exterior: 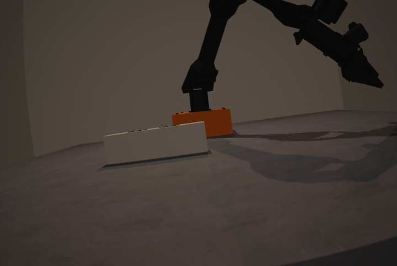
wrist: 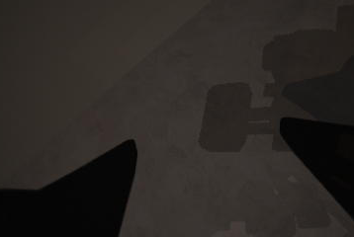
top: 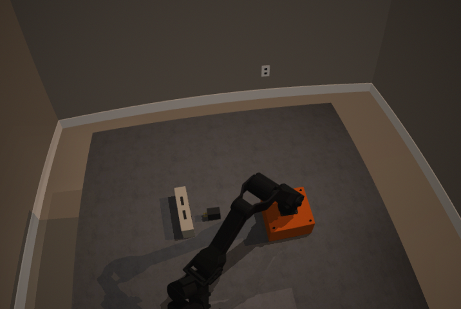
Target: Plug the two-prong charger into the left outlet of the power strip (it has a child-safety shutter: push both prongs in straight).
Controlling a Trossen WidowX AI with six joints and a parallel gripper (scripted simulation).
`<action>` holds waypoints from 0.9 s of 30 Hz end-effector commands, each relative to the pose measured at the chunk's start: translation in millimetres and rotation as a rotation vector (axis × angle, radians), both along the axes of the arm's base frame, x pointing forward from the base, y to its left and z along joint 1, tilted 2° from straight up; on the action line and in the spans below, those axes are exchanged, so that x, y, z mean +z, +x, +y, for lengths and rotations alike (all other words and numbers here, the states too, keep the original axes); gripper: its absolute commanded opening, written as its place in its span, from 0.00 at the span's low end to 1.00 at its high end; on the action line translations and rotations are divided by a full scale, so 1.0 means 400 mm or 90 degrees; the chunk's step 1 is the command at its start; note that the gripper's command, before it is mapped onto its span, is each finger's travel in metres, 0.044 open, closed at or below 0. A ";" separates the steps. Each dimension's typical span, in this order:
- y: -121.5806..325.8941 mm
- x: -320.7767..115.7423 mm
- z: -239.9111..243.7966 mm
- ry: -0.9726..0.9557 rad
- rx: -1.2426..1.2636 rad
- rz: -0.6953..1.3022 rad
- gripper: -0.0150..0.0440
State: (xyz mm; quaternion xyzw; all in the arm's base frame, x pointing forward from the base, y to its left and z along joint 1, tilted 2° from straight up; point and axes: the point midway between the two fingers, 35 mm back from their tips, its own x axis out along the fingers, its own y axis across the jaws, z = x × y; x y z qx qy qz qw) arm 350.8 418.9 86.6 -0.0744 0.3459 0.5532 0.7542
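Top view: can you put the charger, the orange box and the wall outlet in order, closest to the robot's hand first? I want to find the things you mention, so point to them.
The hand [exterior: 381,85] [wrist: 207,135] seems just past the bottom edge there.
1. Charger [top: 213,213]: left of the orange box.
2. Orange box [top: 289,224] [exterior: 219,125]: under the arm.
3. Wall outlet [top: 265,71]: up on the back wall.

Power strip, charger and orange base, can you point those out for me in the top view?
Power strip [top: 188,219]: top view, its top face.
Charger [top: 213,213]: top view, its dark body.
Orange base [top: 291,232]: top view, its side face.
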 end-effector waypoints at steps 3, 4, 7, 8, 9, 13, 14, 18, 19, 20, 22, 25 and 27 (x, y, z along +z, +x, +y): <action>0.043 -0.021 -0.100 -0.046 -0.057 0.016 1.00; 0.050 -0.023 -0.116 -0.052 -0.067 0.019 1.00; 0.068 -0.028 -0.166 -0.072 -0.095 0.027 1.00; 0.073 -0.030 -0.182 -0.078 -0.103 0.029 1.00; 0.078 -0.032 -0.198 -0.085 -0.111 0.031 1.00; 0.095 -0.039 -0.263 -0.111 -0.144 0.040 1.00; 0.099 -0.041 -0.279 -0.117 -0.152 0.043 1.00; 0.110 -0.048 -0.344 -0.144 -0.183 0.053 1.00; 0.112 -0.050 -0.360 -0.150 -0.190 0.056 1.00; 0.114 -0.052 -0.377 -0.157 -0.198 0.059 1.00; 0.116 -0.055 -0.409 -0.170 -0.213 0.065 1.00; 0.118 -0.060 -0.458 -0.189 -0.235 0.074 1.00; 0.118 -0.063 -0.490 -0.202 -0.250 0.081 1.00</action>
